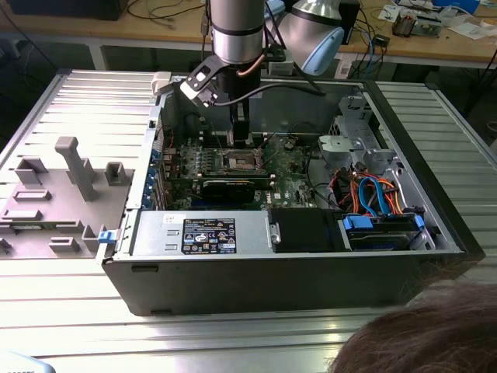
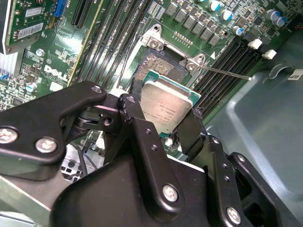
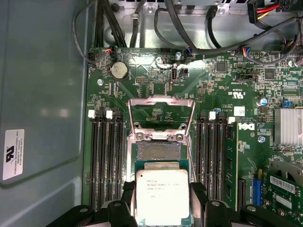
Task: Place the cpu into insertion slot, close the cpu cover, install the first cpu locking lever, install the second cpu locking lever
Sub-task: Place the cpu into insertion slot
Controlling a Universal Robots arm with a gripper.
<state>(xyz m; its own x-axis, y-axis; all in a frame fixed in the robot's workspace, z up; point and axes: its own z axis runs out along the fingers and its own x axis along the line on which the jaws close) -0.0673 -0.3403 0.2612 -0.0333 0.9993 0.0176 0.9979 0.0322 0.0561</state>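
Observation:
My gripper is shut on the cpu, a flat square chip with a silver-grey top, gripped by two opposite edges. In the second wrist view the black fingers clamp the cpu just above and to one side of the open insertion slot. The slot shows its bare pin field. Beyond it, the cpu cover, a thin silver frame, is swung open and lies back. A thin locking lever sticks out beside the slot. In the exterior view the gripper hangs inside the computer case over the slot.
Black memory slots flank the socket on both sides. A long black expansion card lies close by, and a power supply and drive cables fill the near side of the case. A grey fixture tray stands at the exterior view's left. A person's hair shows at the front.

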